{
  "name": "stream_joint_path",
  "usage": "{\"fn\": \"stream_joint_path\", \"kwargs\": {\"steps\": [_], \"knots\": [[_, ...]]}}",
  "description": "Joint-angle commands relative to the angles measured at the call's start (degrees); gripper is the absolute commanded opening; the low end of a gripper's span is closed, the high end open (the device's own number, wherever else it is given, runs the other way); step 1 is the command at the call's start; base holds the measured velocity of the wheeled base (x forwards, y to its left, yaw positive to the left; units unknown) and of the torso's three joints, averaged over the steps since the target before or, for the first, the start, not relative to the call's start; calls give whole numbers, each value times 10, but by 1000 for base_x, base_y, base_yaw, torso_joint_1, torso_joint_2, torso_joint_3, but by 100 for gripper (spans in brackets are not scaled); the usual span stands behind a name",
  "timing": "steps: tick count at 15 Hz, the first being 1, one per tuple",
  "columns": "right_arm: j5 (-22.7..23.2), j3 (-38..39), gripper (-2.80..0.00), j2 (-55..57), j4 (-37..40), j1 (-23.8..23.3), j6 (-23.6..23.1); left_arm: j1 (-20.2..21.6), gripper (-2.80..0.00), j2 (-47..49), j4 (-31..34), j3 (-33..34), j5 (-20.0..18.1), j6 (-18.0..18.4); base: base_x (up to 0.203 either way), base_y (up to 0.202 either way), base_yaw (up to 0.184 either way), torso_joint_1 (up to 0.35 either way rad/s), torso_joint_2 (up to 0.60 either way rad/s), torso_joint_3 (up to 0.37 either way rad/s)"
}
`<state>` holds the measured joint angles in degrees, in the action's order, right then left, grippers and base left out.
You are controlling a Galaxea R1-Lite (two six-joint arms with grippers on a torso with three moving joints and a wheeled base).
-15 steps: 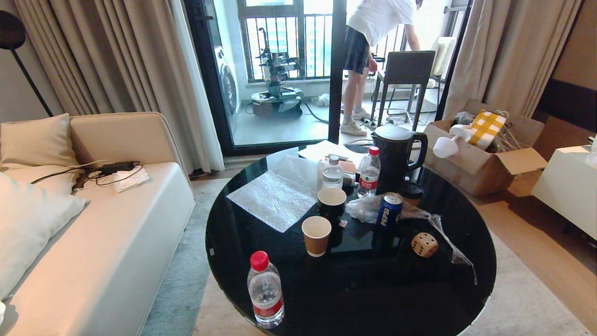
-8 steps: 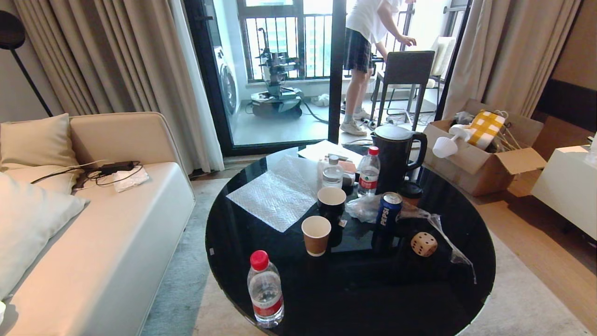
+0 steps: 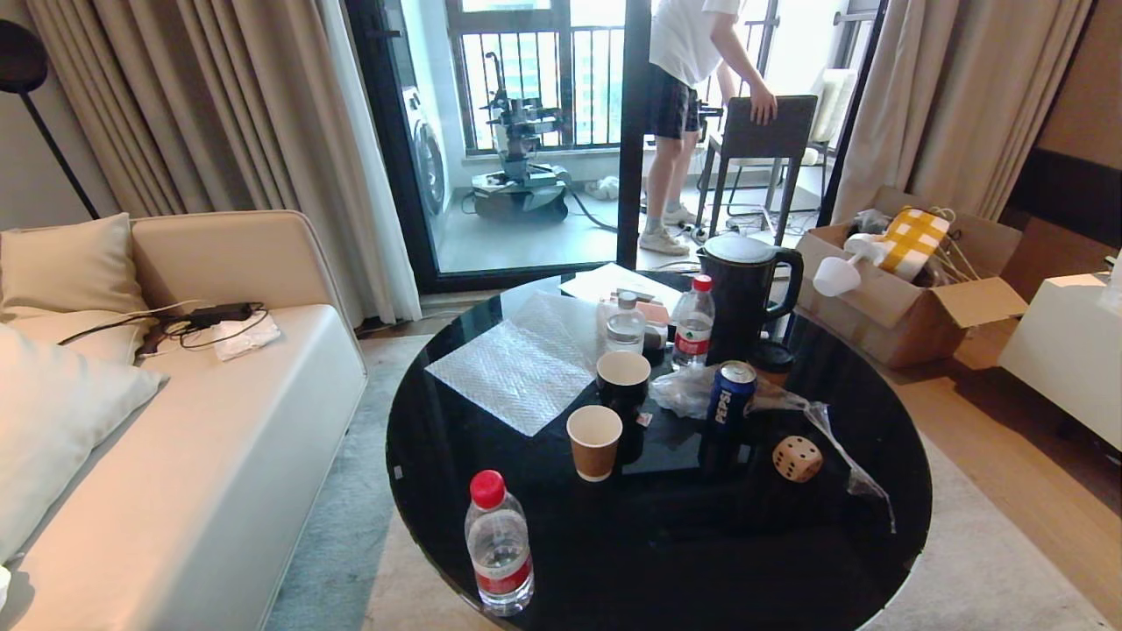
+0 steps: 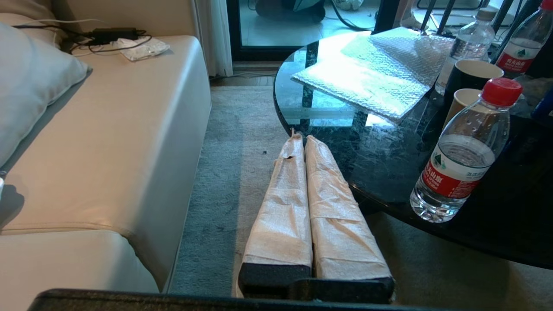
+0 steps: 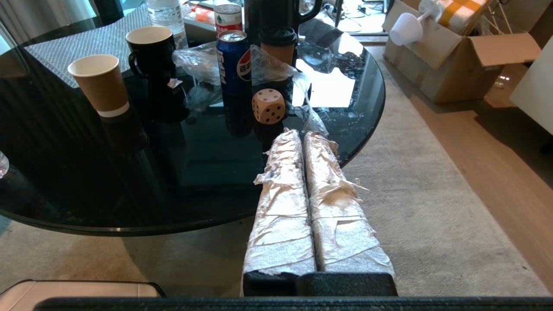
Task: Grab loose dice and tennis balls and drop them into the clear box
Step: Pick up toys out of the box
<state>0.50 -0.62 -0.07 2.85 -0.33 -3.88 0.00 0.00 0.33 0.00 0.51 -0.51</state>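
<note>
One pale beige die (image 3: 798, 458) with dark pips sits on the round black glass table (image 3: 701, 543), right of a Pepsi can (image 3: 732, 394). In the right wrist view the die (image 5: 268, 106) lies just beyond my right gripper (image 5: 301, 133), which is shut and empty, hovering by the table's near edge. My left gripper (image 4: 301, 137) is also shut and empty, held low between the sofa and the table's left edge. Neither arm shows in the head view. No tennis balls and no clear box are in view.
On the table stand a water bottle (image 3: 498, 543), a paper cup (image 3: 594, 441), a black mug (image 3: 623, 379), a black kettle (image 3: 745, 298), a crumpled plastic bag (image 3: 692, 390) and a flat clear textured sheet (image 3: 517, 368). Sofa (image 3: 175, 438) on the left, cardboard box (image 3: 903, 289) on the right. A person (image 3: 692, 53) stands on the balcony.
The person on the balcony has shifted and now rests a hand on the chair back. Nothing on the table has moved.
</note>
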Motion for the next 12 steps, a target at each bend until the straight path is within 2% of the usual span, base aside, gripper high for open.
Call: {"fn": "stream_joint_path", "kwargs": {"steps": [1,12], "knots": [[0,0,-280,0,1,0,0,0,-280,0,0,0,0,0,0,0,0,-1,-1,-82],[0,0,-280,0,1,-1,0,0,-280,0,0,0,0,0,0,0,0,2,2,-186]]}}
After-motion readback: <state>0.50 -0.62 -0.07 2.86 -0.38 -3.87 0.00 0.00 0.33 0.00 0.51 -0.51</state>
